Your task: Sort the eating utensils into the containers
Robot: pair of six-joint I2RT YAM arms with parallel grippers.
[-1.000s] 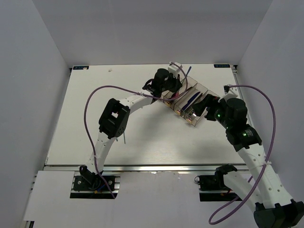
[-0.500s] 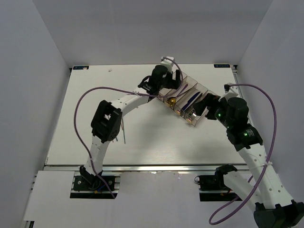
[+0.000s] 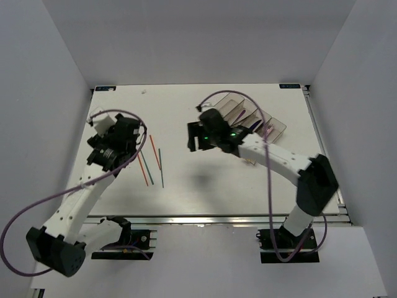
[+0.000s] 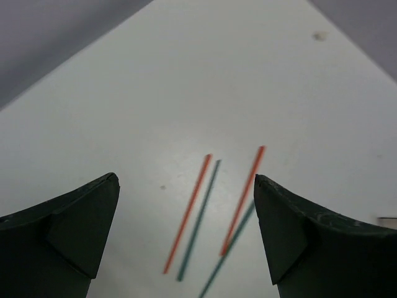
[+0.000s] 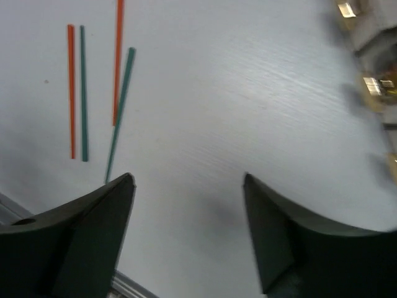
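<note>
Left claw wide open, empty. Four chopsticks lie loose just ahead, on the worktop's left half, long axis near-to-far, so jaws close across them. Right claw open too, farther off, nearer the containers at the far-right corner.

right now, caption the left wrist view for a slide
Open left claw above two orange chopsticks and two green chopsticks loose on the white table.

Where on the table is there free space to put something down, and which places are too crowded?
Free: the far-left stretch of the table, between the far edge and the chopsticks; also the near middle, between the chopsticks and the right arm. Crowded: around the containers at far right, and where the four chopsticks lie.
</note>
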